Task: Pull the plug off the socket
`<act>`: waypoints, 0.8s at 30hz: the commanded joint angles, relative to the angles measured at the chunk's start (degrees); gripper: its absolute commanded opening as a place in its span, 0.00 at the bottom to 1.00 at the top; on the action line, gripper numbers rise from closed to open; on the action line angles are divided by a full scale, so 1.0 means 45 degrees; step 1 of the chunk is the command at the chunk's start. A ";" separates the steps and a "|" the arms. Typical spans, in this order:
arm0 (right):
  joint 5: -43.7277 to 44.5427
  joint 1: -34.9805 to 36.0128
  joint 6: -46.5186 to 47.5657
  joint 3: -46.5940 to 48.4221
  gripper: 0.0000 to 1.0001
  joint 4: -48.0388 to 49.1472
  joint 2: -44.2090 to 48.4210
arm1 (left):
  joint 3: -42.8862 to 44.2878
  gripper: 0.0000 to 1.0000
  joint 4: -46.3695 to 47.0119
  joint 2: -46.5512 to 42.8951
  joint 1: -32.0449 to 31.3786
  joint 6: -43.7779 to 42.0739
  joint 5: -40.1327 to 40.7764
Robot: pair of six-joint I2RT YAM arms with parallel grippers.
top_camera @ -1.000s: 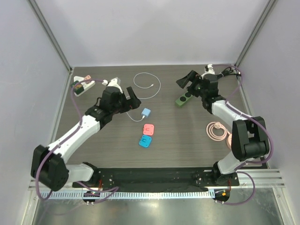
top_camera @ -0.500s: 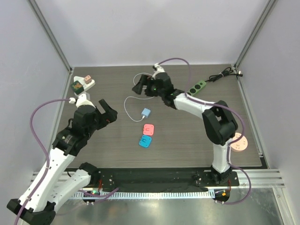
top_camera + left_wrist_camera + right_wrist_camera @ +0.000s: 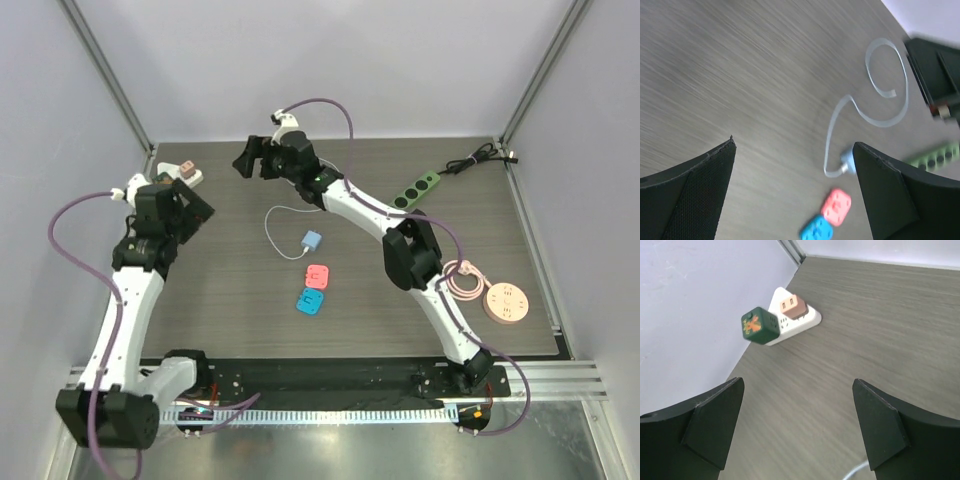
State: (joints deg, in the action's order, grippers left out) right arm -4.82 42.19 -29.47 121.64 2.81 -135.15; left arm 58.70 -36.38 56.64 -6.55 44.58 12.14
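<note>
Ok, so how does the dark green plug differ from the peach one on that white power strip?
The dark green plug carries an orange figure on its face; the peach plug is plain, showing two slots. The dark green plug looks bulkier than the peach plug and stands nearer the right wrist camera. Both are boxy and sit on the white power strip.

Bright, even light, faint shadows; motion blur smears the left wrist view and, less so, the right; the top view is mostly sharp.
</note>
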 commanded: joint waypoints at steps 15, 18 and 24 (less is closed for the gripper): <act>-0.1038 0.0292 0.0829 0.4096 0.97 -0.0410 -0.3400 | 0.3516 1.00 0.3729 0.8523 0.4677 -0.0725 -0.0083; -0.1136 0.0311 0.0379 0.4859 0.97 -0.0039 -0.3967 | 0.4570 1.00 0.3553 0.9479 0.4697 -0.1194 0.0212; -0.1058 0.0330 -0.0304 0.4844 0.97 0.0859 -0.4185 | 0.6017 1.00 0.3709 1.1139 0.4716 -0.1820 0.0388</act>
State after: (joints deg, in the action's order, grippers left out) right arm -9.23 43.51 -28.84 142.08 2.07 -153.77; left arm 82.39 -22.48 104.60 14.59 38.87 12.12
